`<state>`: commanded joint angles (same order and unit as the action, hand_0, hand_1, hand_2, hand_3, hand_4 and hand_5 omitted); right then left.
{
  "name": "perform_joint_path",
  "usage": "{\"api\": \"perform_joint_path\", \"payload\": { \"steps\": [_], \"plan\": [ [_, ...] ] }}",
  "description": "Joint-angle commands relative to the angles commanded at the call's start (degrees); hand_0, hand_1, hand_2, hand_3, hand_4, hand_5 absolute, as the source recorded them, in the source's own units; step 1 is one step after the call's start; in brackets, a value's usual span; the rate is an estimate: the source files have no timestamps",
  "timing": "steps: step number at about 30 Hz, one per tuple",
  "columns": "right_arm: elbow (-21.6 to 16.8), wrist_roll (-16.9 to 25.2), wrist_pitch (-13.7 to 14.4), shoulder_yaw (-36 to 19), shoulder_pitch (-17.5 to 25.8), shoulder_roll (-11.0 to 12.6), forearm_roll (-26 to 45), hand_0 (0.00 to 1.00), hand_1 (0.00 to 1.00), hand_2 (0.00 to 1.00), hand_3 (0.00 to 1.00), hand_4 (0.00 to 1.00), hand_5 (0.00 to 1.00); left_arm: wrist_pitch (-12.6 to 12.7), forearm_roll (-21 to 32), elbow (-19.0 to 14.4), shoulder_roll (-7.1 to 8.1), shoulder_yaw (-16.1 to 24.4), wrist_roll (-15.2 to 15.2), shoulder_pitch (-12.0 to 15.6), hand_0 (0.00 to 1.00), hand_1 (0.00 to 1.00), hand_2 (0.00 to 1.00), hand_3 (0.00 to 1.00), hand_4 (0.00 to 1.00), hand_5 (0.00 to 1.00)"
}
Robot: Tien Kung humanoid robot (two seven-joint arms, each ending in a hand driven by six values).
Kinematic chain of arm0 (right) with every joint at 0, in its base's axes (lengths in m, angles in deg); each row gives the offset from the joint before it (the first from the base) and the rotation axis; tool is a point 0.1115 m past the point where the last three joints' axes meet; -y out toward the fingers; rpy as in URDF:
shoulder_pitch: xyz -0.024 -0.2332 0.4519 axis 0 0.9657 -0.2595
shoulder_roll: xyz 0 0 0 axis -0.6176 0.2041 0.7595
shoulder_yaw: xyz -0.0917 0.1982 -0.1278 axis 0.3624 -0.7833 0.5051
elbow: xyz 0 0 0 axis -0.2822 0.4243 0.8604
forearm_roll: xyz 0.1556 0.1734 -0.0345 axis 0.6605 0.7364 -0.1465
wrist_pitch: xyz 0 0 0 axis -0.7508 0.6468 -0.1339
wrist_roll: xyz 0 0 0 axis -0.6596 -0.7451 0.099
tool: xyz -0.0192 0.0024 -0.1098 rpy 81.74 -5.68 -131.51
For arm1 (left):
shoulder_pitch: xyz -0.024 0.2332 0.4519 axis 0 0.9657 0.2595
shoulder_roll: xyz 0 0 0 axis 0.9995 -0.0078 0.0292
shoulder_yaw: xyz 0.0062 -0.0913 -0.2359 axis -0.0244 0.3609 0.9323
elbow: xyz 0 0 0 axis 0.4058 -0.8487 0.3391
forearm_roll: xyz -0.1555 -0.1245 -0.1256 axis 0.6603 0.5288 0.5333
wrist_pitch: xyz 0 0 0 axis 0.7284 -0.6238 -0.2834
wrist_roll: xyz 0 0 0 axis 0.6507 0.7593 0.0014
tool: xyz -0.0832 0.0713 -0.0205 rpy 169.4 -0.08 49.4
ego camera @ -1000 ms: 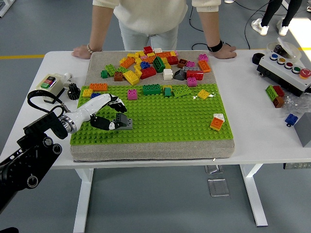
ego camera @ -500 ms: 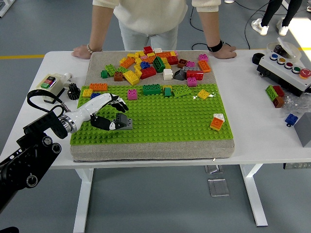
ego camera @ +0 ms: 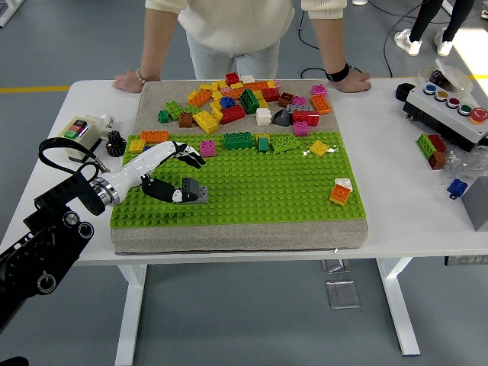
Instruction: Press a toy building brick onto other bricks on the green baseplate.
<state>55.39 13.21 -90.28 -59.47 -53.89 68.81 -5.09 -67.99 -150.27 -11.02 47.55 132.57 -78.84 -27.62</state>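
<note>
The green baseplate (ego camera: 259, 191) lies on a grey mat in the middle of the table. A dark grey brick (ego camera: 195, 191) sits on the baseplate's left part. My left hand (ego camera: 183, 177) reaches in from the left just over that brick, open. Its fingers (ego camera: 191, 158) are spread and lifted beyond the brick, and the thumb lies low against the brick's left side. An orange and white brick stack (ego camera: 340, 191) stands on the baseplate's right side. My right arm is out of view.
A pile of loose bricks (ego camera: 244, 99) covers the mat's far strip. A person stands at the far side, a hand (ego camera: 126, 82) on the table beside each far corner of the mat. A button box (ego camera: 450, 103) and stray bricks (ego camera: 433, 148) lie at right, a small switch box (ego camera: 79, 130) at left.
My left hand's fingers have lifted off the grey brick and spread out away from it. The brick stays where it was on the baseplate.
</note>
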Motion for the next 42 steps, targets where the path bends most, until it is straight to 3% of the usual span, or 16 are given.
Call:
{"api": "perform_joint_path", "payload": {
  "steps": [1, 2, 7, 8, 19, 22, 42],
  "plan": [
    [0.0, 0.0, 0.0, 0.0, 0.0, 0.0, 0.0, 0.761, 0.688, 0.732, 0.684, 0.963, 0.486, -0.1, 0.0, -0.4, 0.1, 0.1, 0.0, 0.2, 0.75, 0.712, 0.663, 0.673, 0.998, 0.068],
    [0.0, 0.0, 0.0, 0.0, 0.0, 0.0, 0.0, 0.761, 0.688, 0.733, 0.683, 0.962, 0.486, -0.4, -0.1, -1.4, 0.37, 0.6, 0.2, 0.6, 0.806, 0.762, 0.744, 0.669, 0.998, 0.188],
    [0.0, 0.0, 0.0, 0.1, 0.0, 0.0, 0.0, 0.761, 0.688, 0.733, 0.683, 0.962, 0.486, -1.7, -0.7, -4.9, 1.54, 1.8, 1.1, 3.0, 0.806, 0.762, 0.744, 0.669, 0.998, 0.188],
    [0.0, 0.0, 0.0, 0.1, 0.0, 0.0, 0.0, 0.76, 0.688, 0.733, 0.683, 0.962, 0.486, -1.9, -0.8, -5.4, 1.75, 2.0, 1.2, 3.4, 0.906, 0.845, 0.797, 0.632, 0.998, 0.31],
    [0.0, 0.0, -0.2, -0.3, 0.0, 0.2, 0.0, 0.761, 0.688, 0.732, 0.683, 0.962, 0.486, -2.5, -2.9, -7.4, 3.39, 4.2, 1.9, 5.7, 0.936, 0.863, 0.813, 0.588, 0.998, 0.323],
    [0.0, -0.1, -0.2, -0.3, 0.0, 0.2, 0.0, 0.761, 0.688, 0.732, 0.683, 0.962, 0.486, -2.3, -3.9, -7.1, 3.56, 4.4, 2.1, 5.8, 0.962, 0.877, 0.847, 0.582, 0.998, 0.367],
    [0.0, -0.1, -0.2, -0.5, -0.2, 0.2, 0.1, 0.76, 0.688, 0.733, 0.683, 0.963, 0.486, -2.4, -4.9, -5.7, 2.7, 3.2, 2.5, 5.7, 0.974, 0.887, 0.86, 0.579, 0.998, 0.402]
  ]
}}
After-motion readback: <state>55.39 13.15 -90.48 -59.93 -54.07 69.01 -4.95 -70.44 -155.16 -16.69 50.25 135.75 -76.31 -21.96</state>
